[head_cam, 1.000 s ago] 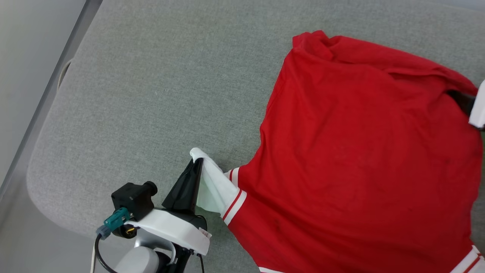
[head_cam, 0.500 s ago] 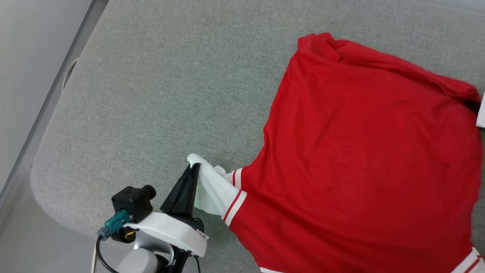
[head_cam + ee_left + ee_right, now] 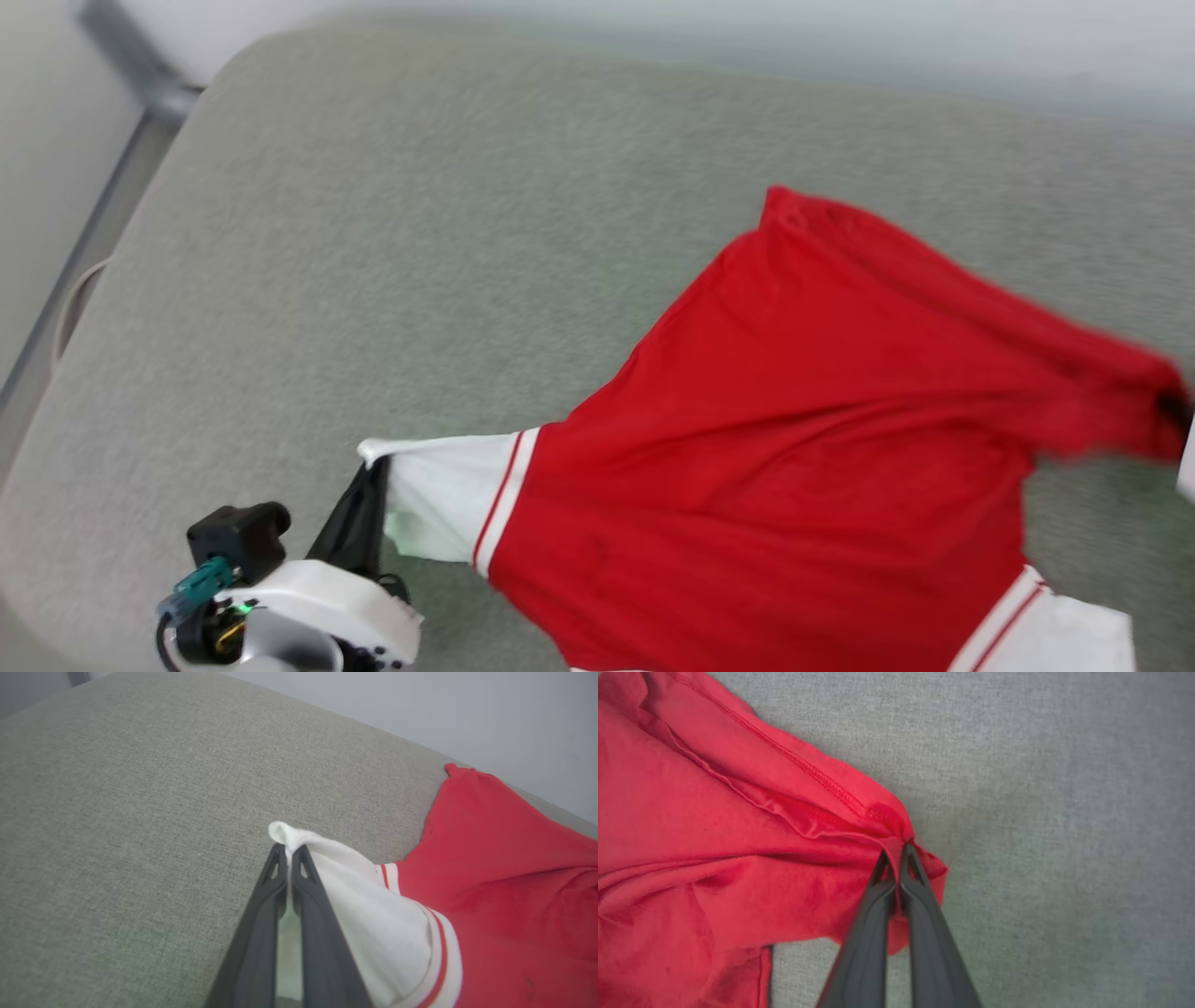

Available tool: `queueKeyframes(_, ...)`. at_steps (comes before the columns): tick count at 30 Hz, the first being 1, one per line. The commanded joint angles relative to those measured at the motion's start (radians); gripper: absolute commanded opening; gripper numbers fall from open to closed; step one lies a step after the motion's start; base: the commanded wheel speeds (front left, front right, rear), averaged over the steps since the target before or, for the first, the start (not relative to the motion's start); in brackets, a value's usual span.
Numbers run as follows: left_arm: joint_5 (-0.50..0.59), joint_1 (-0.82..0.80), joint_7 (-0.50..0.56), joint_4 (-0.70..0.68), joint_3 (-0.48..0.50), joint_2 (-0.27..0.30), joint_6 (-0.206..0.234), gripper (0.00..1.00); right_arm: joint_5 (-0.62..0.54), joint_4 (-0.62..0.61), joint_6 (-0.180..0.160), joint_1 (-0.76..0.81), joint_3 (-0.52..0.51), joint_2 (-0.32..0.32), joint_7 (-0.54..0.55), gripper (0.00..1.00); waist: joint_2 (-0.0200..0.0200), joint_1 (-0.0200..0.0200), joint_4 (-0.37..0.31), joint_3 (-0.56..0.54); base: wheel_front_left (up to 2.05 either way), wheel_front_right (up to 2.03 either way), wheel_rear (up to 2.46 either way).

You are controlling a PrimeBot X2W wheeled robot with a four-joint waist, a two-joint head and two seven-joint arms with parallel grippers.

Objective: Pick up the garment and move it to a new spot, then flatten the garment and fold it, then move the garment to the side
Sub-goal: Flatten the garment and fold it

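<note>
The garment (image 3: 775, 439), a red shirt with white striped-trim sleeves, lies mostly on the grey cushion (image 3: 373, 233), its held ends lifted, plain red side up. My left gripper (image 3: 371, 464) is shut on the tip of the white left sleeve (image 3: 439, 495); the left wrist view shows its fingers (image 3: 261, 933) pinching that white cloth (image 3: 369, 896). In the right wrist view my right gripper (image 3: 895, 850) is shut on a red hem corner (image 3: 878, 816) of the garment (image 3: 691, 835). A second white sleeve (image 3: 1055, 625) shows at the lower right of the head view.
The grey cushion's rounded left edge (image 3: 56, 448) borders a dark metal rail (image 3: 84, 243) and pale floor. A pale wall (image 3: 467, 714) stands behind the cushion. Bare cushion lies to the left and far side of the garment.
The head camera has tilted, shifting the whole picture. The garment's held ends are now drawn apart and lifted a little by the two grippers; the white sleeve is stretched out leftward instead of bunched.
</note>
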Motion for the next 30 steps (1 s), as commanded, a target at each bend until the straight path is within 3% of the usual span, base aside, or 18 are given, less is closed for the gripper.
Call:
queueKeyframes(1,-0.007,0.018,0.005,-0.001,0.007,0.012,0.008,0.00,0.004,-0.030,-0.001,0.063,-0.012,0.021,-0.013,0.00,0.0000,0.0001,-0.059,-0.048,0.00,0.00,0.00)
queueKeyframes(12,-0.036,0.106,0.052,-0.023,0.062,0.086,0.064,0.00,-0.006,-0.254,-0.001,0.508,-0.126,0.232,-0.080,0.00,0.0000,0.0001,-0.208,-0.116,0.00,0.00,0.00)
queueKeyframes(17,-0.046,0.144,0.072,-0.032,0.069,0.107,0.081,0.00,-0.009,-0.271,-0.001,0.654,-0.162,0.311,-0.102,0.00,0.0000,0.0001,-0.250,-0.155,0.00,0.00,0.00)
queueKeyframes(24,-0.051,0.167,0.095,-0.053,0.060,0.112,0.096,0.00,0.057,-0.208,-0.001,0.724,-0.140,0.340,-0.155,0.02,0.0000,0.0001,-0.279,-0.170,0.00,0.00,0.00)
queueKeyframes(25,-0.052,0.169,0.098,-0.057,0.058,0.112,0.097,0.00,0.081,-0.191,-0.001,0.722,-0.129,0.340,-0.180,0.24,0.0000,0.0001,-0.281,-0.170,0.00,0.00,0.00)
queueKeyframes(26,-0.051,0.171,0.099,-0.061,0.057,0.112,0.097,0.00,0.102,-0.181,-0.001,0.711,-0.119,0.340,-0.217,1.00,0.0000,0.0001,-0.283,-0.169,0.00,0.00,0.00)
queueKeyframes(30,-0.047,0.173,0.108,-0.076,0.050,0.113,0.103,0.00,0.103,-0.188,-0.001,0.658,-0.093,0.340,-0.414,1.00,0.0000,0.0001,-0.286,-0.166,0.00,0.00,0.00)
